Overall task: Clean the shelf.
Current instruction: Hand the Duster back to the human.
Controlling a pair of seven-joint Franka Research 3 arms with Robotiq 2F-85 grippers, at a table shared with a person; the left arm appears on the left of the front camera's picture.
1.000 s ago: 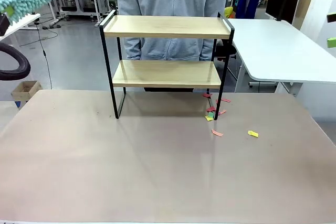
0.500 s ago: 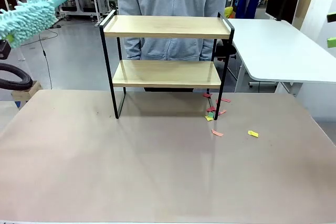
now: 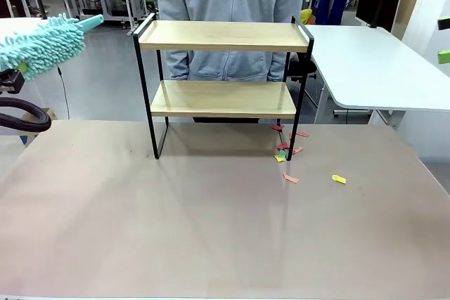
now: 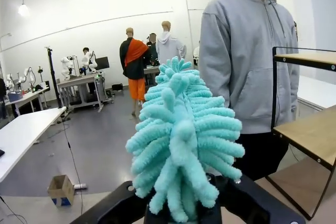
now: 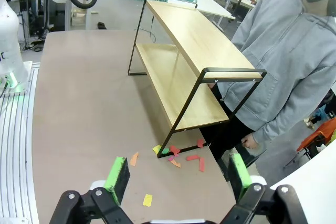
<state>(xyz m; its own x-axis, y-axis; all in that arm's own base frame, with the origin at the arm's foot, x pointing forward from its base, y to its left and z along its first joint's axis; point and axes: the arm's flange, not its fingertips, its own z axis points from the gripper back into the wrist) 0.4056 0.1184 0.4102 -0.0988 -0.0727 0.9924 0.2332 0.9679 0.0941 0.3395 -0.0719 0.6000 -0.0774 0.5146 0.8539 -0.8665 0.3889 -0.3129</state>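
The shelf (image 3: 223, 36), two light wood boards in a black frame, stands at the far middle of the table, and both boards look bare. My left gripper (image 3: 17, 74) is shut on the fluffy head of a teal duster (image 3: 43, 46), held in the air left of the shelf's top board and apart from it. In the left wrist view the duster (image 4: 181, 135) rises from between the fingers, with the shelf (image 4: 310, 129) to the right. My right gripper (image 5: 177, 174) hangs open and holds nothing, above the table off the right end of the shelf (image 5: 194, 35).
Coloured paper scraps (image 3: 288, 149) lie on the table by the shelf's right legs, and a yellow one (image 3: 339, 179) lies farther right. A person in a grey hoodie (image 3: 228, 5) stands just behind the shelf. A white table (image 3: 373, 61) stands at the right.
The left arm has brought the duster down and to the right, closer to the shelf's left end. The right gripper and the shelf have not moved.
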